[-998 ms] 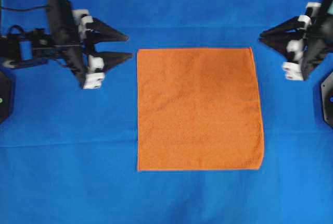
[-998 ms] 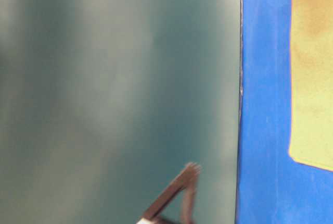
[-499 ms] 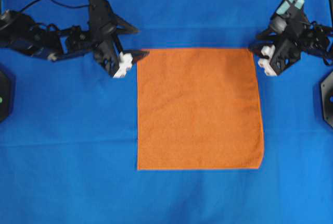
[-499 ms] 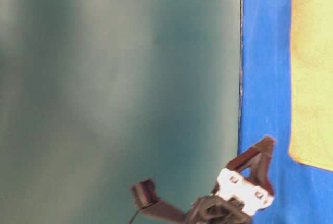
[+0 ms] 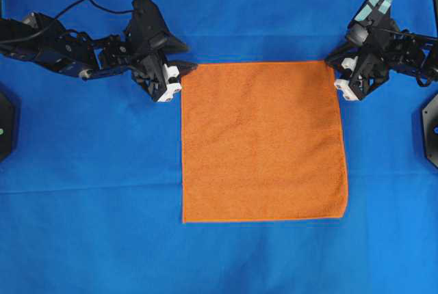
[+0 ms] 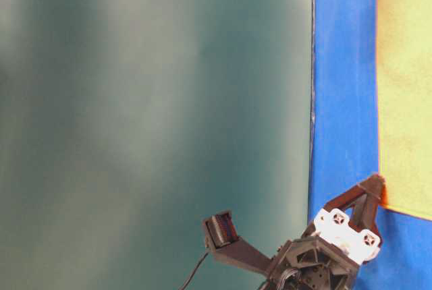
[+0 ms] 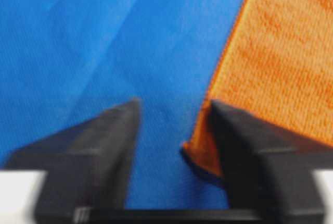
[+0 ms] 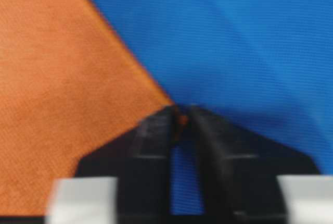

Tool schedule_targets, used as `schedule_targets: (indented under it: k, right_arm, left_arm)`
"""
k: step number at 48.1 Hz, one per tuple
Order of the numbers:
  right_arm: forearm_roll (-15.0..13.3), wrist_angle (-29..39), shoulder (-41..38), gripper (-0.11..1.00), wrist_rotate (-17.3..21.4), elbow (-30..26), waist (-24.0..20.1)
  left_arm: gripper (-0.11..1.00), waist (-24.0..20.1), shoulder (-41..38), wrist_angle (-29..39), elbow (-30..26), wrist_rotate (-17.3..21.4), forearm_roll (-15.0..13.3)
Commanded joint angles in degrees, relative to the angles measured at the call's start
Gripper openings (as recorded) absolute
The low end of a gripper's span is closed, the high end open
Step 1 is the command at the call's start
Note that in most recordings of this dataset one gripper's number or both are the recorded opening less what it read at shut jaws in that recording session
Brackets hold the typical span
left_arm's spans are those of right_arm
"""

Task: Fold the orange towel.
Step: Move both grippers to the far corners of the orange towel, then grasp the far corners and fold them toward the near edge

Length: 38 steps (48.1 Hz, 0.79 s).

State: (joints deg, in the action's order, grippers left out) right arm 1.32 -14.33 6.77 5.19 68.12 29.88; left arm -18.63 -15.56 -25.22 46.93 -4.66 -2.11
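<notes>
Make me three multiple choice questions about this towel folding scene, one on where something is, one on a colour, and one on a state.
1. Where are the two grippers in the overhead view?
A. At the towel's two far corners
B. At its two near corners
C. Over its middle

2. What colour is the surface under the orange towel?
A. Green
B. Blue
C. White

3. How does the towel lie?
A. Folded in half
B. Rolled up
C. Spread out flat

Answers:
1. A: the left gripper and the right gripper each sit at a top corner of the towel in the overhead view.
2. B: the blue cloth shows on every side of the towel.
3. C: the whole square shows, with no layer folded over.
</notes>
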Motion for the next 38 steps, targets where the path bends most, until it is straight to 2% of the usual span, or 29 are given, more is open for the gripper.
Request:
schedule_targets:
  k: [1, 3, 8, 23, 30, 38]
  right_arm:
    - [-0.2, 0.1, 0.3, 0.09, -0.1, -0.4, -0.5]
    - [-0.1, 0.1, 0.4, 0.01, -0.1, -0.5, -0.7]
    - [0.0, 0.1, 0.4, 0.01, 0.4, -0.6, -1.1]
    - [1.1, 0.5, 4.1, 0.01, 0.7, -0.1, -1.1]
    - [1.1, 4.2, 9.6, 0.01, 0.6, -0.1, -1.1]
    - [1.3, 8.0, 14.8, 0.01, 0.7, 0.3, -1.1]
  left_arm:
    - [0.29, 1.6, 0.6, 1.8, -0.3, 0.4, 0.4]
    - [0.19, 1.8, 0.6, 2.0, -0.2, 0.6, 0.4]
    - [0.00, 2.0, 0.7, 2.1, -0.1, 0.9, 0.4]
    - [0.00, 1.1, 3.5, 2.9, -0.7, 1.5, 0.4]
    - [0.00, 1.0, 7.4, 4.6, -1.0, 4.7, 0.4]
    - [0.00, 1.0, 8.9, 5.7, -1.0, 5.5, 0.4]
